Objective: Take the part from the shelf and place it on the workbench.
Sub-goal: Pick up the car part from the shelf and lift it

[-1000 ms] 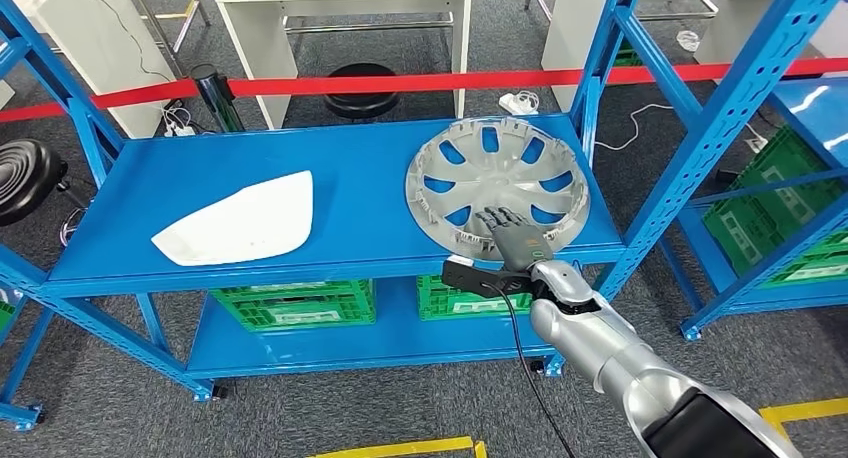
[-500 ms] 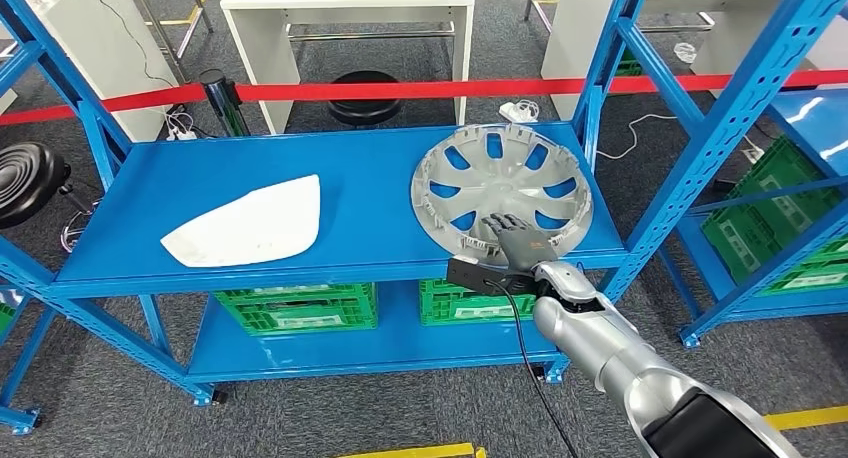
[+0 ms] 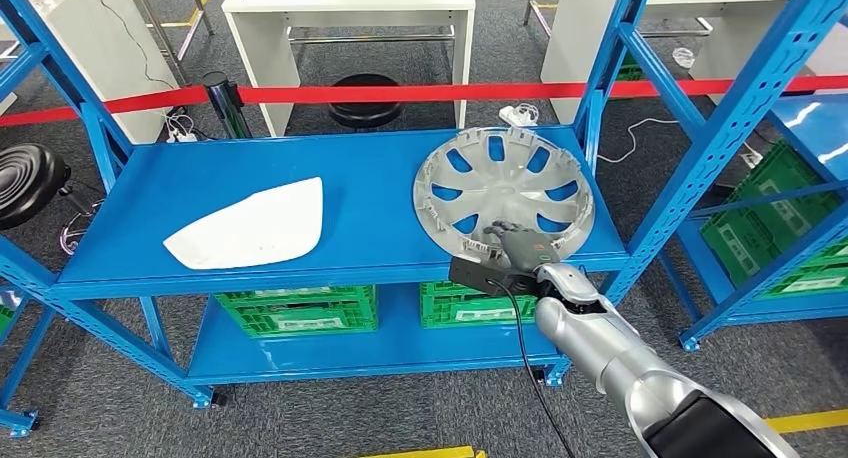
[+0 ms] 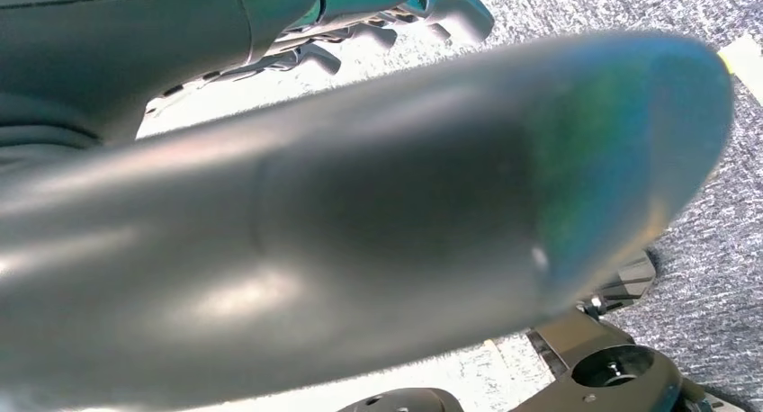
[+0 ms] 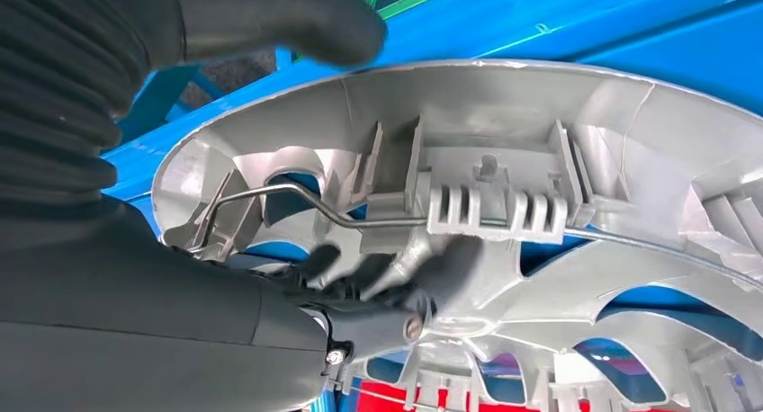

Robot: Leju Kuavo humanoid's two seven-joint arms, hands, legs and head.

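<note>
From my feed the blue shelf holds the silver hubcap at its right end, a white panel well left. My right hand is closing on the hubcap's near rim, fingers curled inside; left hand, can't tell.

We record a grey carpeted floor with yellow tape lines near the bottom edge. Behind the blue shelving a red barrier tape runs left to right on a black post, with a white table and a black round stool beyond it, and another black stool at far left. Green crates sit low down, and white cables with a power strip lie on the floor at right.
</note>
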